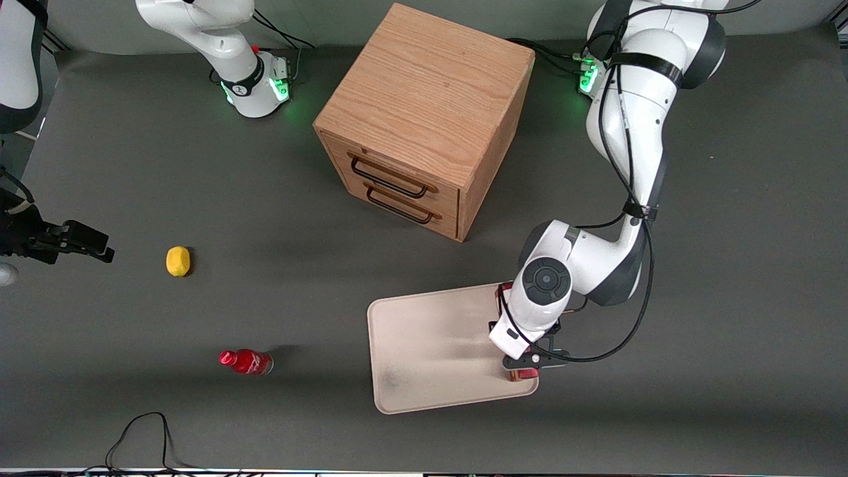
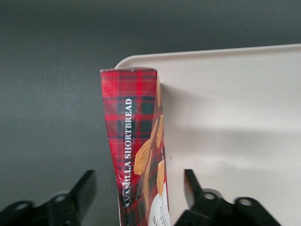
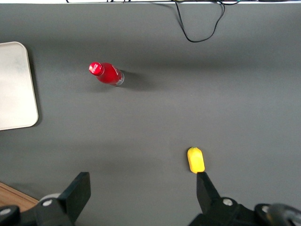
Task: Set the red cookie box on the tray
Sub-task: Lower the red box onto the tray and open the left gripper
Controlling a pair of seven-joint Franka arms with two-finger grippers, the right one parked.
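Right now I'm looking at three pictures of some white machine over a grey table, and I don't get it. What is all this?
These are robot arms. One picture looks down from the front; the others come from cameras on each arm's wrist. The working arm's gripper hovers at the tray's edge toward its own end of the table, fingers open on either side of the red cookie box, not touching it. The box stands on its long edge along the tray's rim. A wooden drawer cabinet, a small red bottle and a yellow lemon-like object are also there.
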